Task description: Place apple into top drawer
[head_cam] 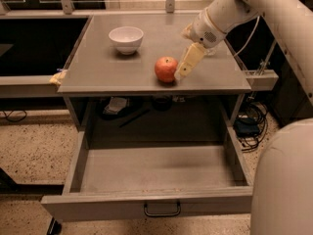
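**Apple on the table top, drawer pulled open**

The apple (166, 68) is seen on the grey table top (98, 67), near the front edge and a bit right of the middle. It is not in any container. The gripper (183, 71) is held just beside the apple, on its right side, and looks to be touching it or very nearly so. The gripper is open.

A white bowl (126, 37) is placed farther back on the table top, to the left of the apple and well apart from it.

Below the table top, the top drawer (156, 168) is pulled far out. Its flat grey floor can be seen. A small dark handle (162, 210) is fixed at the middle of its front panel.
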Controlling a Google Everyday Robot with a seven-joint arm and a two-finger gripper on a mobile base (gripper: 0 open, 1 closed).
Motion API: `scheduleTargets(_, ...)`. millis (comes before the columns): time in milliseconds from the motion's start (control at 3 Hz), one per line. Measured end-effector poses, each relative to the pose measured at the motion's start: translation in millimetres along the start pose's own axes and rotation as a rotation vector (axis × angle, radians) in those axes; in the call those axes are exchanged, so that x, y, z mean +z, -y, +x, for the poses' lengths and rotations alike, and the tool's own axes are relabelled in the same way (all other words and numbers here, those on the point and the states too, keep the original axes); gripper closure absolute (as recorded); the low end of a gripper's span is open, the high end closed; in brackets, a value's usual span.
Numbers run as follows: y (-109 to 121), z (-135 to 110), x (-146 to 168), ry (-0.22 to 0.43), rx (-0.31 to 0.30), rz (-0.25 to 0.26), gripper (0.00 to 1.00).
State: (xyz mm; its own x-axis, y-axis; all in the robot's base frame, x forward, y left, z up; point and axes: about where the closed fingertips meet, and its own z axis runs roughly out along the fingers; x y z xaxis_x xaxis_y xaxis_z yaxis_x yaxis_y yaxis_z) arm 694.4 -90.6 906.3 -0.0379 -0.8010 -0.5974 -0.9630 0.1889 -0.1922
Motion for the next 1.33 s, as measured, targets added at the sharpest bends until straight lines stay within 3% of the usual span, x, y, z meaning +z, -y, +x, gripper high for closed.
scheduleTargets(333,4,4,31,0.008,0.005,-0.044,0.0)
scheduleTargets(667,4,3,39,0.013,0.003,-0.052,0.0)
scheduleTargets(1333,2,2,52,0.015,0.004,-0.074,0.42)
